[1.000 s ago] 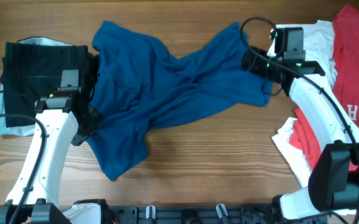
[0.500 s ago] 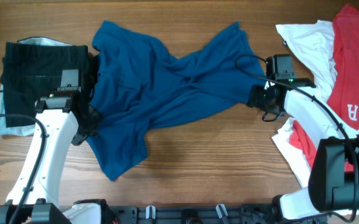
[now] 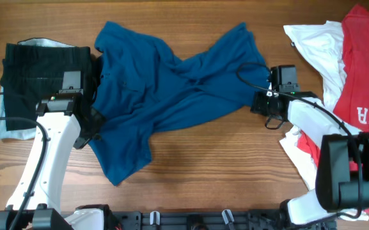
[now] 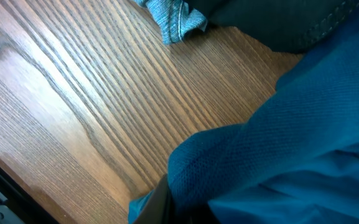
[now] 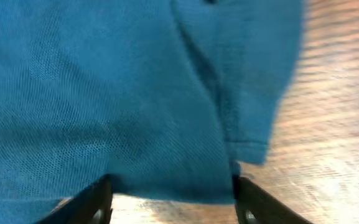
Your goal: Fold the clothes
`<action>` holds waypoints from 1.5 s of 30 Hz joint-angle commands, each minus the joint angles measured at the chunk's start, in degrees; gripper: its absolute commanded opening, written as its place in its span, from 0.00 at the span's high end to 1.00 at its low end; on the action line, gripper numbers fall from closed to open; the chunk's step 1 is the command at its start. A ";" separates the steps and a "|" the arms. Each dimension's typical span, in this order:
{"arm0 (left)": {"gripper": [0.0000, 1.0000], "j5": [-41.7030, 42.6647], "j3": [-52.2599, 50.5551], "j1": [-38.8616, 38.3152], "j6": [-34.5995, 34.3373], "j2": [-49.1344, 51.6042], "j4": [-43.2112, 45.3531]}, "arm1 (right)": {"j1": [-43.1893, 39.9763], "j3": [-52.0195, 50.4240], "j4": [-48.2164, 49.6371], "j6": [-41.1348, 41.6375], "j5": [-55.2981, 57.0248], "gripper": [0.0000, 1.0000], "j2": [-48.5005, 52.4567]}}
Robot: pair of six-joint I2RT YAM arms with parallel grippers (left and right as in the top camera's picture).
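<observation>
A crumpled blue shirt (image 3: 171, 89) lies across the middle of the table. My left gripper (image 3: 91, 124) is at the shirt's lower left edge, and in the left wrist view the left gripper (image 4: 179, 208) is shut on a raised fold of the blue shirt (image 4: 279, 143). My right gripper (image 3: 259, 104) sits low at the shirt's right edge. In the right wrist view the right gripper (image 5: 173, 199) is open, its fingers wide apart, with the hem of the blue shirt (image 5: 135, 112) between them.
A folded black garment (image 3: 40, 70) lies at the far left on a light blue one (image 3: 5, 131). A pile of white clothes (image 3: 318, 45) and red clothes (image 3: 363, 70) lies at the right edge, beside my right arm.
My right gripper has moved from the shirt's upper right corner down toward me, to its right edge, and lowered to the table. The left arm has not moved.
</observation>
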 commanded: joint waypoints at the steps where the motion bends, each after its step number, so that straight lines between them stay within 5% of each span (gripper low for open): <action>1: 0.96 -1.18 -0.22 -0.28 0.90 -0.61 0.13 | 0.20 -0.52 0.22 -2.89 -3.54 0.75 1.42; 3: 0.96 -1.18 -0.22 -0.28 0.90 -0.61 0.13 | 0.20 -0.52 -0.96 -2.73 -3.50 0.96 1.31; 19: 0.96 -1.18 -0.04 -0.26 6.67 -2.80 0.31 | -0.72 7.26 -25.64 -1.27 0.61 0.96 -27.91; 34: 0.96 -1.16 -0.04 -0.26 6.69 -2.99 0.33 | -0.72 5.31 -31.43 -0.83 6.34 0.96 -8.79; 37: 0.96 -1.16 -0.04 -0.26 6.69 -2.99 0.33 | -0.72 5.31 -30.38 -1.03 7.50 0.87 -7.52; 38: 0.96 -1.16 -0.04 -0.26 6.69 -2.99 0.33 | -0.72 5.31 -30.29 -1.05 7.50 0.73 -7.52; 45: 0.96 -1.16 -0.04 -0.26 6.69 -2.99 0.31 | -0.72 4.70 -30.51 -1.05 4.68 0.57 -7.50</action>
